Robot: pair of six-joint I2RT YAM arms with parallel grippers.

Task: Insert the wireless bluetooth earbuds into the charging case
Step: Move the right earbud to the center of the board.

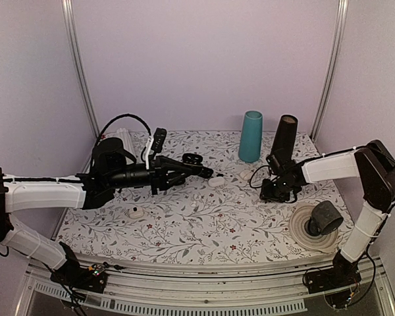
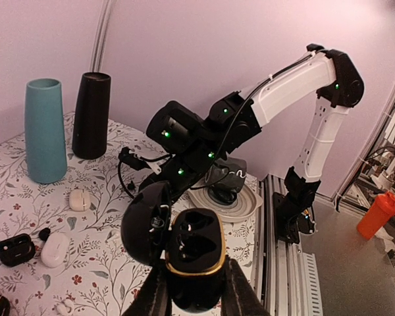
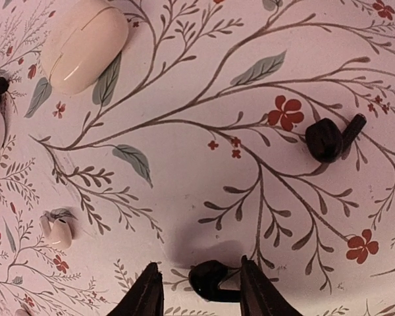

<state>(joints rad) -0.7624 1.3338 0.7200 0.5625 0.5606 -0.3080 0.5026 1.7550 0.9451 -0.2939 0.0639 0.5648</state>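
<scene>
Glossy black charging case (image 2: 194, 253), pinched lid-open by the left gripper (image 2: 195, 293), faces upward to receive the tiny black plastic earbud (image 3: 209, 276) straddled by the spread right gripper (image 3: 201, 284).

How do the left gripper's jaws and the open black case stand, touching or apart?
Touching. The left wrist view shows the left gripper clamping the open black charging case, its jaws pressed against both sides.
</scene>
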